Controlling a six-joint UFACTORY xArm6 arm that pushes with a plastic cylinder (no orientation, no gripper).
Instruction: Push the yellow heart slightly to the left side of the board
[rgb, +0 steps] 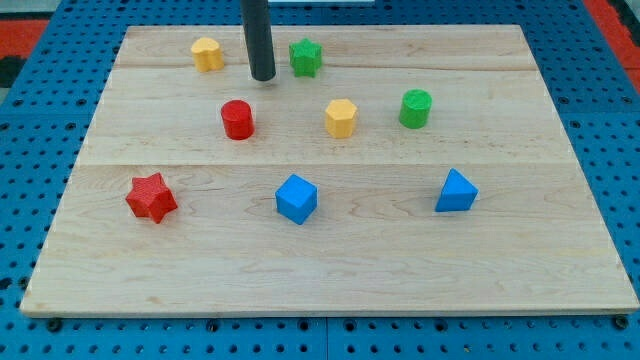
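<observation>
The yellow heart (207, 53) is sitting in the upper left of the frame, near the top edge of the board (320, 270). Judging by shape, that one's the heart; the other yellow block (341, 117), center of the frame, looks more like a hexagon.

The rod is coming down from the top of the frame, and my tip (262, 77) is resting on the board between the yellow heart and the green star (306, 57), a bit lower in the frame than both. It's not touching either. No jaws on this tool, so nothing's spread, pressed together or pinching; it's just a plain rod end, bare, w/ nothing against it.

So the tip is already sitting on the right-hand side of the heart, which is the correct side for a leftward shove. To do it well, I'd say it needs to go up the frame a little first, so it's lining up level w/ the heart's middle, then slide left. Hitting it from the lower right, as things are standing now, would prob send the heart up-left toward the board's top edge, or spin it.

"Slightly" matters: a short push, then stop. There's bare board to the heart's left, but the edge isn't far off.

The red cylinder (237, 119) is sitting below and left of the tip, near enough to watch but out of a straight leftward path. The red star (151, 197), blue cube (296, 198), blue block (456, 192) at lower right and green cylinder (415, 108) are all well apart from the action.
</observation>
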